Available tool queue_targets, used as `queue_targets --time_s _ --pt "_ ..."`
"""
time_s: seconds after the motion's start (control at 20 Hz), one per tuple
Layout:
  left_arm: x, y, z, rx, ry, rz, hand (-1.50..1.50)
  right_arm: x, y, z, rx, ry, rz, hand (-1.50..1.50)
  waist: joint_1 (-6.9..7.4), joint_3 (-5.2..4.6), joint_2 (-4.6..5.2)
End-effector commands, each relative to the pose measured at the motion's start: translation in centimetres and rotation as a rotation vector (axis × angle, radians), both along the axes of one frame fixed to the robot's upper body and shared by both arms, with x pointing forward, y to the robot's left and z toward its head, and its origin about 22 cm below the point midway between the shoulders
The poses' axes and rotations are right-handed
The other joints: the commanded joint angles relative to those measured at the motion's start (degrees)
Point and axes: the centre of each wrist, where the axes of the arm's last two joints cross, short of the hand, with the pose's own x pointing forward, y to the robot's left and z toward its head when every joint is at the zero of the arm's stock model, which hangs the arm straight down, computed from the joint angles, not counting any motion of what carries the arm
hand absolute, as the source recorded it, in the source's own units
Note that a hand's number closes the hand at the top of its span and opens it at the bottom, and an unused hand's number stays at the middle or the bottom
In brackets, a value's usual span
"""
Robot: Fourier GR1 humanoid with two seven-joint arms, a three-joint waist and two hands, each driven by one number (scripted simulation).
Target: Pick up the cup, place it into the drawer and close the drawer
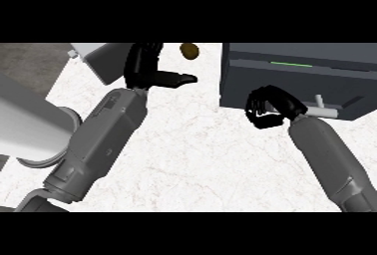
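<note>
Right hand (pixel 271 107) clenched, empty, at drawer unit (pixel 294 74) front edge. Left hand (pixel 147 67) released; bare counter (pixel 213 149) between them. No legible writing.

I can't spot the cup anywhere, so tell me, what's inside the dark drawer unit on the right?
Nothing can be seen inside the drawer unit: only its dark top, a green line and a pale handle show. The right hand, fingers curled, covers part of its front edge. No cup is visible.
</note>
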Motion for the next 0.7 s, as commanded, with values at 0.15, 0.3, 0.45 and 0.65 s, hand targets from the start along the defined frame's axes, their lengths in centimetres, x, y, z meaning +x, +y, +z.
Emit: queue_targets --time_s 0.15,0.3,0.45,0.65 --pt "-0.5 2.3 -0.5 -0.001 -0.012 -0.002 -1.5 4.2 -3.6 6.6 0.059 -0.148 -0.148 1.5 2.21 0.0 0.92" --pt "-0.6 2.4 -0.4 0.011 -0.005 -0.042 -1.5 4.5 -3.6 7.0 0.112 -0.139 -0.202 1.5 3.84 0.06 1.19" --pt "-0.9 3.3 -1.2 0.022 0.008 -0.054 -1.5 4.5 -5.3 8.0 0.133 -0.146 -0.218 1.5 4.1 0.05 1.39" --pt "-1.2 3.6 -1.4 0.019 0.005 -0.082 -1.5 4.9 -5.3 9.3 0.159 -0.155 -0.213 1.5 5.04 -0.04 1.46"
